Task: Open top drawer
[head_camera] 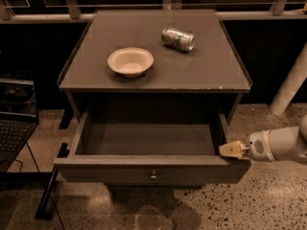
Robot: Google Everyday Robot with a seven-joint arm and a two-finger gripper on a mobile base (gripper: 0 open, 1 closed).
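Note:
The top drawer point(120, 172) of the grey-brown cabinet stands pulled far out toward me, its inside bare. Its flat front carries a small round metal knob point(153, 176) at centre. The lower drawers are hidden beneath it. My gripper point(231, 150) comes in from the right on a white arm and rests at the drawer's front right corner, on the top edge of its side wall.
A cream bowl point(130, 61) and a tipped metal can point(178, 38) sit on the cabinet top point(96, 75). An open laptop point(14, 119) stands at the left. A black stand leg point(50, 190) lies on the speckled floor at the lower left. A rail runs along the back.

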